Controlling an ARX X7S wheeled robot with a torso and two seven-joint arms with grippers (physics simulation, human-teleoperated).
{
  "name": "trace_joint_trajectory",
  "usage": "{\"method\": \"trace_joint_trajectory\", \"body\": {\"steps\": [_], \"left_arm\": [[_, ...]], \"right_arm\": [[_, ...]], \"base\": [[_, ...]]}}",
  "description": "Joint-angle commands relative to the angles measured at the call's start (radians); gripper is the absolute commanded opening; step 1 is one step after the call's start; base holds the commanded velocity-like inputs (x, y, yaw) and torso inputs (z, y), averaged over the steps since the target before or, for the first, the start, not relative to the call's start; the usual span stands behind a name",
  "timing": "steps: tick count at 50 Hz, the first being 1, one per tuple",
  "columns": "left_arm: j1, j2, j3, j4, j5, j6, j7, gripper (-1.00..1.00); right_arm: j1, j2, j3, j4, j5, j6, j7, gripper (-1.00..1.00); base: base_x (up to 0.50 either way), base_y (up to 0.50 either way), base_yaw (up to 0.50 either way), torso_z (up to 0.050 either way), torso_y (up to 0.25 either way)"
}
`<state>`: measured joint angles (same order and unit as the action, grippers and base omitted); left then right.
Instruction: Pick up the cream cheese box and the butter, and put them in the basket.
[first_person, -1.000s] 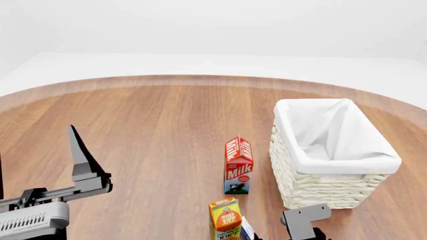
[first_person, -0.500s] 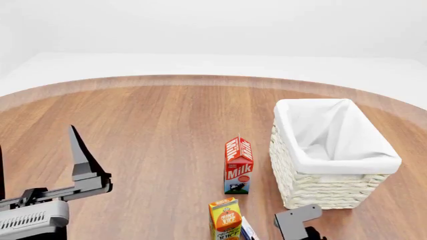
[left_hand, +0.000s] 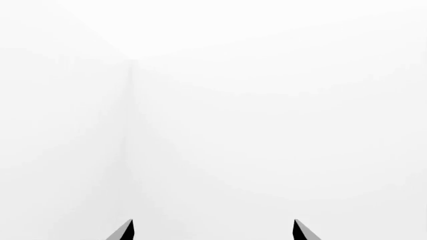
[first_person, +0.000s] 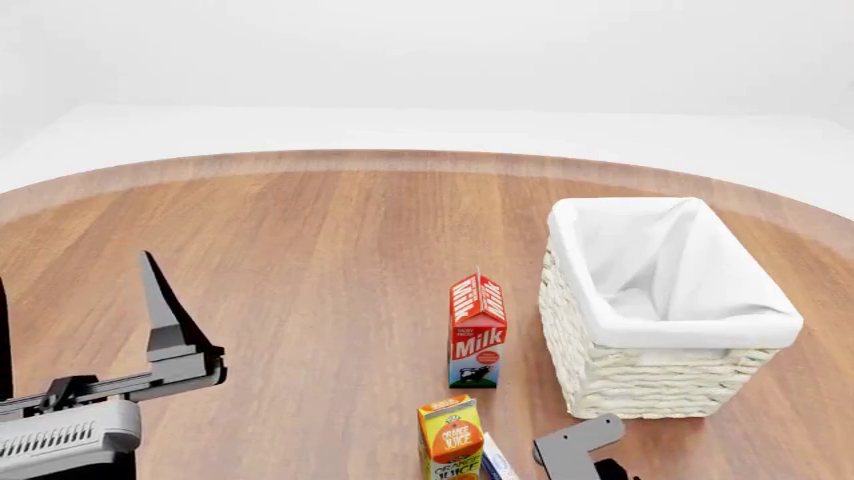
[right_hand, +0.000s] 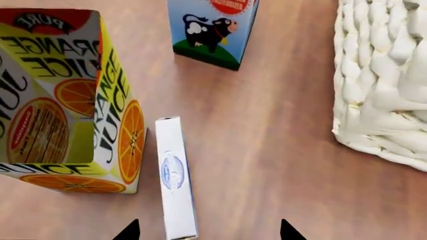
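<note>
Below, cream cheese box (right_hand: 175, 185) between right gripper (right_hand: 208, 231) tips, spread wide, holding nothing

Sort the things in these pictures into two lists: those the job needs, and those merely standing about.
Needed for the job: the cream cheese box, standing on edge beside the juice carton; the basket. The butter is not in view.

Just standing about: the orange juice carton; the milk carton.

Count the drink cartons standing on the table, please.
2. The milk carton stands left of the basket; the orange juice carton stands nearer the robot. Others may be hidden below the view.
</note>
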<state>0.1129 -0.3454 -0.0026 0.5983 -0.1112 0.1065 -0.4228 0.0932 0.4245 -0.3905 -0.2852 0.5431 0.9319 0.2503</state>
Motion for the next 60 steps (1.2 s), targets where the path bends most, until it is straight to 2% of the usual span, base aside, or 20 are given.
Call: {"method": "trace_joint_trajectory", "body": {"steps": [1, 60], "left_arm": [[-0.001, 0.013, -0.017, -0.01, 0.007, -0.001, 0.015, 1.0], [-0.004, -0.001, -0.001, -0.024, 0.004, 0.007, -0.002, 1.0]], "right_arm": [[0.019, -0.015, 0.003, 0.035, -0.017, -0.014, -0.033, 1.0], [0.088, -0.059, -0.114, 0.215, -0.085, -0.082, -0.07, 1.0]], "base": [[0.0, 0.0, 0.0, 0.0, 0.0], [0.0, 0.0, 0.0, 0.0, 0.0]]}}
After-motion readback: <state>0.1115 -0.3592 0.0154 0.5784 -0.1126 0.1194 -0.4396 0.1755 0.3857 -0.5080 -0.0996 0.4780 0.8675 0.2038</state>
